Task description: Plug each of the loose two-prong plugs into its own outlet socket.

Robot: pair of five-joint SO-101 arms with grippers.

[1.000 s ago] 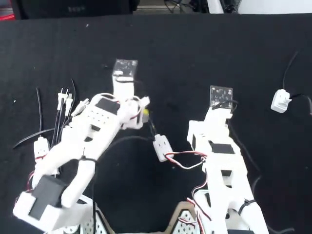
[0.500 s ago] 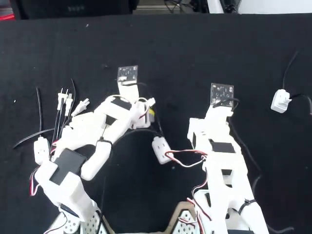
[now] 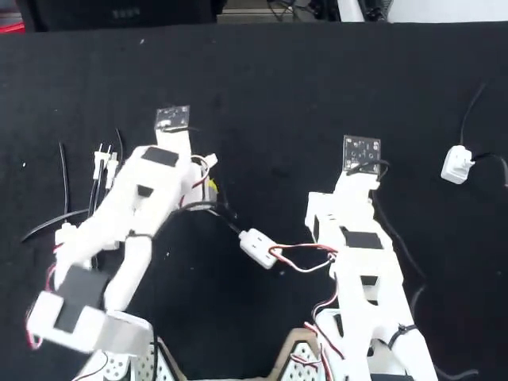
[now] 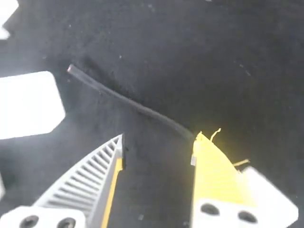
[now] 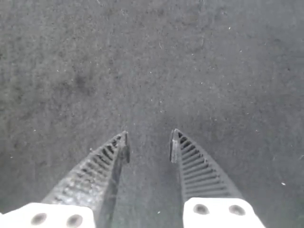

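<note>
We judge the loose two-prong plugs (image 3: pixel 103 162) to be light, hard little mouldings on thin, springy black leads, so the leads will probably tug and twist them once lifted. The best hold looks to be across the flat sides of a plug's white body, behind the prongs, which leaves the prongs free to enter the slots. The white outlet socket (image 3: pixel 258 247) looks just as light and likely to skid on the black cloth (image 3: pixel 317 71) under a push, so we expect it needs bracing by the other arm.

The plugs lie side by side at the left of the table, prongs pointing away from the arms. They sit just off the outer side of the left arm and apart from its tip. The socket lies between the two arms.

Our left gripper (image 4: pixel 159 137) stands partly open and holds nothing. A thin black cable (image 4: pixel 133 105) runs across the cloth just past its fingertips, passing close by the tip of the yellow one. Our right gripper (image 5: pixel 150 134) is parted a little and empty over the cloth, apart from both plugs and socket.
</note>
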